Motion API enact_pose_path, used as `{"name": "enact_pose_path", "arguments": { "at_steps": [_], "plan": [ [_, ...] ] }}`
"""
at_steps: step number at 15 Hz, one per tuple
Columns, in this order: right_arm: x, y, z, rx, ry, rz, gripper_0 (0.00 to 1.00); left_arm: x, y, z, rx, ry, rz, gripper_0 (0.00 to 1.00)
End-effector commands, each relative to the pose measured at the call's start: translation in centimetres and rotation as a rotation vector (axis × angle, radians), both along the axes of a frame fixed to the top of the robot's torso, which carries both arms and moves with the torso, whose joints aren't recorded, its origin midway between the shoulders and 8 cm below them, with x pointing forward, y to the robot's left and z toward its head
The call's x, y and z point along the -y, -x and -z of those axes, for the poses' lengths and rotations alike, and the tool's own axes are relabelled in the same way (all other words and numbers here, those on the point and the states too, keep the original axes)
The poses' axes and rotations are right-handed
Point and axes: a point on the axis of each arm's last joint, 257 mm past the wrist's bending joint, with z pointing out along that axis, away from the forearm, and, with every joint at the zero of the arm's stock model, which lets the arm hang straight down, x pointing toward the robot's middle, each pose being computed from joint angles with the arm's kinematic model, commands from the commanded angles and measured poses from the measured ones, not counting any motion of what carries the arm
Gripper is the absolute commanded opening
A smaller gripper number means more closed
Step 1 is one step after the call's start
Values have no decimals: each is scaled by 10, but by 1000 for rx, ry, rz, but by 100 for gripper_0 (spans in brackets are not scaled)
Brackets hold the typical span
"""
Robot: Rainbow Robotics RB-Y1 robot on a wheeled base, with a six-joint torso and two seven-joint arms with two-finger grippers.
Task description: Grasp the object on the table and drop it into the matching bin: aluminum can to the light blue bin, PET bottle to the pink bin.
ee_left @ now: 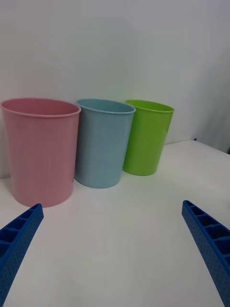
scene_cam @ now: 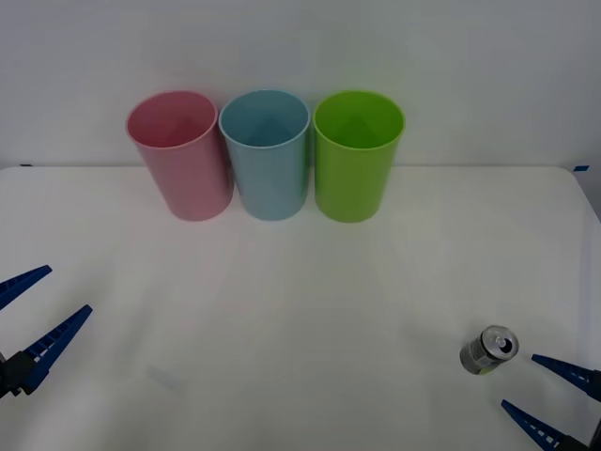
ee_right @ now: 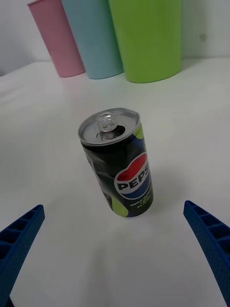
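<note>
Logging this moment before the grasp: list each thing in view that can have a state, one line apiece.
aluminum can: upright on the table, top opened, not held.
pink bin: upright, nothing seen inside.
light blue bin: upright, middle of the row, nothing seen inside.
lime green bin: upright, nothing seen inside.
right pincer: open, just beside the can, not touching it.
left pincer: open, holding nothing, at the table's left side.

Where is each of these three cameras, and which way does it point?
Front view: above the arms, looking down at the white table; both open grippers, left and right.
Right wrist: faces the small silver aluminum can between its fingers.
Left wrist: faces the pink bin and light blue bin.
All share the bins.
</note>
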Motion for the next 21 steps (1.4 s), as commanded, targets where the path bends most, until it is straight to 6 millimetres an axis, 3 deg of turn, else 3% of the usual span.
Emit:
{"name": "enact_pose_path", "arguments": {
  "at_steps": [1, 10, 21],
  "plan": [
    [-9, -10, 2, 26, -7, 22, 100, 0, 0, 0, 0, 0, 0, 100],
    [-39, -44, 8, 82, -15, 69, 100, 0, 0, 0, 0, 0, 0, 100],
    [-63, -69, 9, 117, -12, 82, 100, 0, 0, 0, 0, 0, 0, 100]
  ]
}}
